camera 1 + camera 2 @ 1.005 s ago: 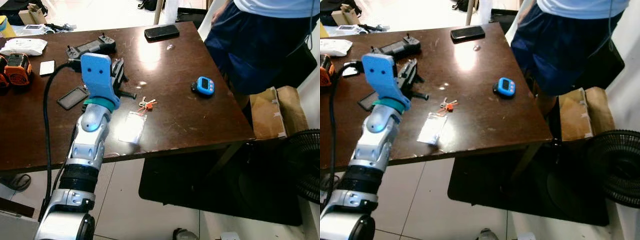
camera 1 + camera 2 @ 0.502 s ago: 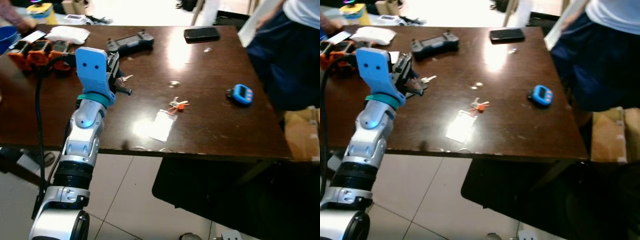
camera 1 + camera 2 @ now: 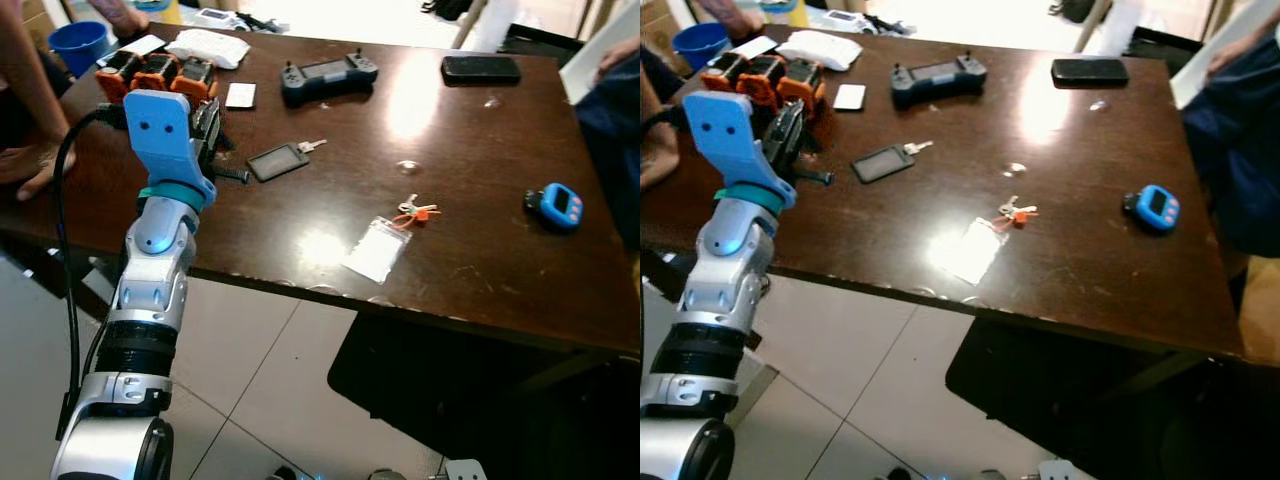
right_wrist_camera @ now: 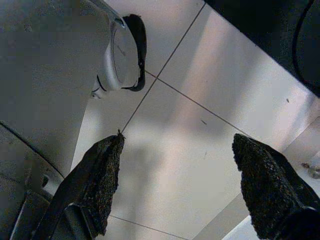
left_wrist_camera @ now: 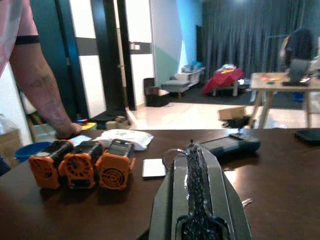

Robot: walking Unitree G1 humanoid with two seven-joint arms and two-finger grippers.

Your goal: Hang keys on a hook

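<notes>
Camera swung leftward since earlier, small silver keys with orange tag (image 3: 412, 211) unmoved mid dark brown wooden table (image 3: 480, 270), left gripper (image 3: 212, 122) fingers pressed together above table's left side, right gripper (image 4: 182, 187) spread wide over pale tiled floor (image 4: 200, 145), three orange batteries (image 5: 80, 162) nearby

A lived-in home used as a test room; a dark wooden table (image 3: 480, 270) on pale tiles carries orange batteries (image 3: 155, 72) at 10 o'clock and a controller (image 3: 328, 74) at 12; beyond it stand a sofa (image 5: 181, 85), dark curtains (image 5: 240, 40) and a side table (image 5: 280, 82).
</notes>
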